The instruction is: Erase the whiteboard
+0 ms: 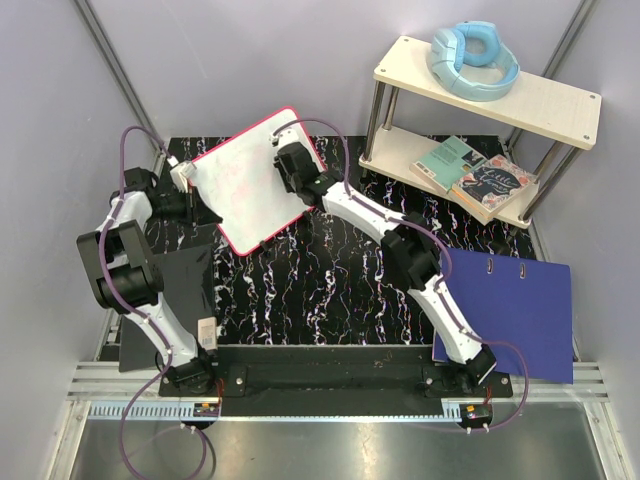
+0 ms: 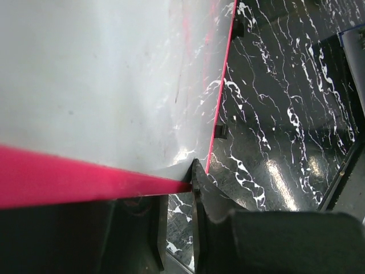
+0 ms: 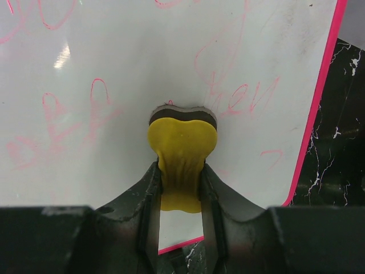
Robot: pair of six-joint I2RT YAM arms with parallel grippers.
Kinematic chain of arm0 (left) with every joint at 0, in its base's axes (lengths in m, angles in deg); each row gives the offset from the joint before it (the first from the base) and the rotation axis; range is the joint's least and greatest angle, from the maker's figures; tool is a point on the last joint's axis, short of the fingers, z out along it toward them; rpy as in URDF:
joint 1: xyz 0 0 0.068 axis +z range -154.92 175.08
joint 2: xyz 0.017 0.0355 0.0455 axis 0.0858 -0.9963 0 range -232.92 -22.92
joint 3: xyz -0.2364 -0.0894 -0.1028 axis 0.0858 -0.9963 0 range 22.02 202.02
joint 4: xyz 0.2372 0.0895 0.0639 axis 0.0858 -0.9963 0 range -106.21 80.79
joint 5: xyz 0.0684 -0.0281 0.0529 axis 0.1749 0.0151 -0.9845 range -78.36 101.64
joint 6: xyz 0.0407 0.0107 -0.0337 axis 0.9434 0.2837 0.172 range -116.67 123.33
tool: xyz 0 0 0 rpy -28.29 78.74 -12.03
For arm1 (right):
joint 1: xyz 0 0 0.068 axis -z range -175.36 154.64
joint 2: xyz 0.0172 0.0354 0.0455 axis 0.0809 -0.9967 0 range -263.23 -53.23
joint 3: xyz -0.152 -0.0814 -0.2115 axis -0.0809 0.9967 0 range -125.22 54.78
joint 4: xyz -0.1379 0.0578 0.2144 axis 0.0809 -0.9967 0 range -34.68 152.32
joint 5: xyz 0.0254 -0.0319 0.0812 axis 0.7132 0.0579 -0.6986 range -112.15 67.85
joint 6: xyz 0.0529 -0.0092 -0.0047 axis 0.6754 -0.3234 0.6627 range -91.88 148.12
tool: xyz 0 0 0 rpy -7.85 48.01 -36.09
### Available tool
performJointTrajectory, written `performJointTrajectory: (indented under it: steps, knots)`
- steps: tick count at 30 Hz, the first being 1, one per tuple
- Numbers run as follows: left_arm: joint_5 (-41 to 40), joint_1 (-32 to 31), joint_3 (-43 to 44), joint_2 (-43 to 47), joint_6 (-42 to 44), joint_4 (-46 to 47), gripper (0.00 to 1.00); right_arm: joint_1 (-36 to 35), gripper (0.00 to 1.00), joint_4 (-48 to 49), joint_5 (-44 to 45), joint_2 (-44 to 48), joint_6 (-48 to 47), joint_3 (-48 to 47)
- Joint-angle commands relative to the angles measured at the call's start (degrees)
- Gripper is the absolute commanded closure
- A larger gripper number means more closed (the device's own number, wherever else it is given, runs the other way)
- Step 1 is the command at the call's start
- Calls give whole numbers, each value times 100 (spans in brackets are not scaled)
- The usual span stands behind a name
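The whiteboard (image 1: 250, 180) was pinched at its rim by the left gripper (image 2: 174, 193), a yellow eraser (image 3: 181, 142) was squeezed in the right gripper (image 3: 181, 188), and much pink writing (image 3: 239, 94) was left unwiped.

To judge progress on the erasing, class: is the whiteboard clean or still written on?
Still written on: pink marks cover the whiteboard around the yellow eraser in the right gripper.

We record white shells and black joints on left arm (image 1: 128, 215) and right arm (image 1: 365, 212), purple cables (image 1: 124, 165) beside each, black fingers (image 3: 140, 200) on the right gripper (image 3: 179, 171)
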Motion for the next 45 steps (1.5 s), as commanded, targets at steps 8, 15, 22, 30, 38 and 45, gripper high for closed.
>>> performJointTrajectory:
  steps: [8,15,22,30,38,45]
  knots:
    - [-1909,-88,-300,75,958,182,100,-375,100,574,-231,299,-265,383]
    - [-1093,281,-115,-13,228,367,94,-507,100,1179,-187,562,-71,1269]
    - [-705,440,-124,-22,-308,788,73,-516,100,1823,-240,967,324,2421]
    - [-231,554,-168,-4,-1302,1650,68,-516,100,1770,-240,844,430,2519]
    - [-37,616,78,-180,-2031,2080,41,-507,100,1665,-222,677,562,2510]
    - [542,616,210,-443,-2743,2669,41,-507,100,1366,-195,642,597,2492]
